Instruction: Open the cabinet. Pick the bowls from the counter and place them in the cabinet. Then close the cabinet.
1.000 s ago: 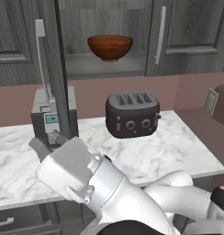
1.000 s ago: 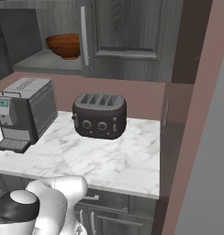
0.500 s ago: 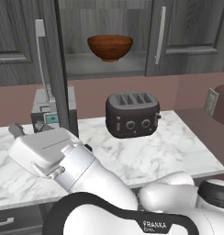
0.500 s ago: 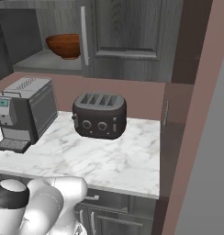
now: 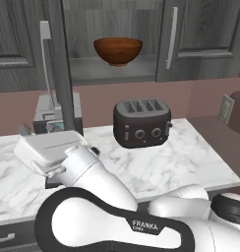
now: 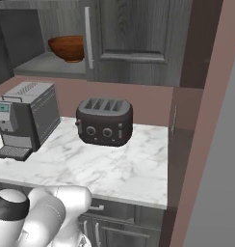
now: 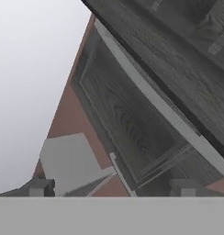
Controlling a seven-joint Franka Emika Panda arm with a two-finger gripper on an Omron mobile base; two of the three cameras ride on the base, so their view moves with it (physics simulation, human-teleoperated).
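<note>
Cabinet (image 5: 117,69) open, reddish-brown bowl (image 5: 118,50) on its shelf, 11 o'clock of toaster (image 5: 141,122). Tool (image 7: 111,188) released, empty, facing panelled door. Advise: locate reddish-brown bowl, approach rim squarely, jaws wide.

Bowl (image 5: 117,50) in open cabinet (image 5: 200,39); toaster (image 5: 142,122) on counter (image 5: 191,162), coffee machine (image 6: 25,118) left.

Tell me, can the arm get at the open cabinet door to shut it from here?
Probably yes. The door stands swung out edge-on above the coffee machine, with its handle exposed. The gripper is open, holds nothing, and sits low near the counter's left end.
</note>
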